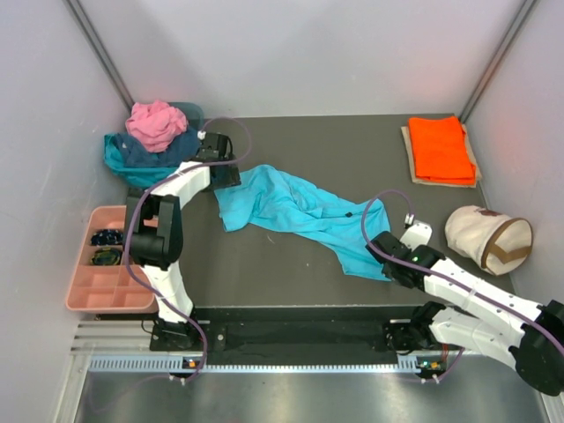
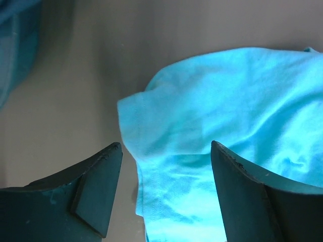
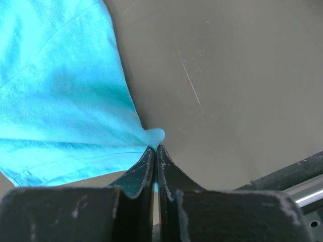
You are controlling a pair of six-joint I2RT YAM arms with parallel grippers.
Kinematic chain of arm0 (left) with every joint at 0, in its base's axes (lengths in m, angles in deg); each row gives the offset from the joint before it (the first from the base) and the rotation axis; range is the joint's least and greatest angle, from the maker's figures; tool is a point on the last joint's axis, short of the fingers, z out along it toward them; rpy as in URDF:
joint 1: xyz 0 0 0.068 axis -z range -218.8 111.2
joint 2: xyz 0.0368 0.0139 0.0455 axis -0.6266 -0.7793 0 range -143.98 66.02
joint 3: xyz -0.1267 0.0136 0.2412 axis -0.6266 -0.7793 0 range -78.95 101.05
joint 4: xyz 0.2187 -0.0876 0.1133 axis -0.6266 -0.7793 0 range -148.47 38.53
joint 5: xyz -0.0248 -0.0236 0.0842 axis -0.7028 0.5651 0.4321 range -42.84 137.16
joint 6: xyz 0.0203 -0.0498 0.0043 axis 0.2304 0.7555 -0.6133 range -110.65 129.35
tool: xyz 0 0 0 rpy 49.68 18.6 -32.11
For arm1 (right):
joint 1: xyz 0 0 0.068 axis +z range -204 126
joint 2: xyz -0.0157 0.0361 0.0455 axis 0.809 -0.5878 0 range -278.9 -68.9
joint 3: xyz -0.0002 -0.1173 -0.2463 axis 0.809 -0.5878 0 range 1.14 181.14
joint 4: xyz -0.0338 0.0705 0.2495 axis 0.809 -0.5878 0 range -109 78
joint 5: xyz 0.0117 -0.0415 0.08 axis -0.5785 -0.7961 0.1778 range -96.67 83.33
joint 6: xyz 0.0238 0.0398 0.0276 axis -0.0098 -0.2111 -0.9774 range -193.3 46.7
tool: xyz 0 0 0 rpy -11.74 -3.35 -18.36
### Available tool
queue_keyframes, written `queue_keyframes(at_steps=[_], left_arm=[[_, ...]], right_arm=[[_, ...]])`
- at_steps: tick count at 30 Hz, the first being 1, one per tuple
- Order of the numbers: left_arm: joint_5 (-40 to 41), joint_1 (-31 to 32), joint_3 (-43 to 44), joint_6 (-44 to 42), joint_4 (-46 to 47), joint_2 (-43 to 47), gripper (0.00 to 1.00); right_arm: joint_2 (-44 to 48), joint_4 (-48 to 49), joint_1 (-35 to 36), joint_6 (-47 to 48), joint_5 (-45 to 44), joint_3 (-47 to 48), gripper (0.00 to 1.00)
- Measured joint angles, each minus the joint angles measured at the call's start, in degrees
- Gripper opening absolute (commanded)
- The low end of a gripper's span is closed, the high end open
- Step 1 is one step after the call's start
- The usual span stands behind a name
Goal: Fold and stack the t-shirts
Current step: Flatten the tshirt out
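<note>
A bright turquoise t-shirt lies rumpled across the middle of the dark mat. My left gripper is open above its far left edge; in the left wrist view the shirt lies below and between the open fingers. My right gripper is shut on the shirt's near right corner; the right wrist view shows the cloth pinched at my fingertips. A folded orange t-shirt lies at the back right. Pink, navy and teal t-shirts are heaped at the back left.
A cream canvas bag with a brown strap lies at the right. A pink compartment tray with small dark items stands left of the mat. Grey walls close in the sides and back. A metal rail runs along the near edge.
</note>
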Motion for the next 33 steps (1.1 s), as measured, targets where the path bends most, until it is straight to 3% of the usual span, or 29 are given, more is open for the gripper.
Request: queue_keyframes(at_steps=[10,17,19,21,33], left_arm=[[-0.42,-3.67,-1.03,0.24,1.2,-0.04,0.71],[-1.84,-4.76,-1.25,1.03,2.38,-2.49,0.37],[-2.38,-4.81,-1.38,1.07,2.67,-3.15,0.13],[-2.84,-4.87,-1.4,1.4,3.13,-3.67,0.0],[-2.8,-5.53,-1.05,1.49,3.91,-4.81,0.0]], right_arm=[[-1.03,0.22,0.0,0.87,0.22,0.98,0.0],[-1.22,0.44,0.0,1.09,0.26,1.11,0.0],[-1.22,0.42,0.0,1.09,0.24,1.11,0.0],[-1.22,0.42,0.0,1.09,0.26,1.11,0.0],[-0.2,0.24,0.0,1.07,0.2,1.11,0.0]])
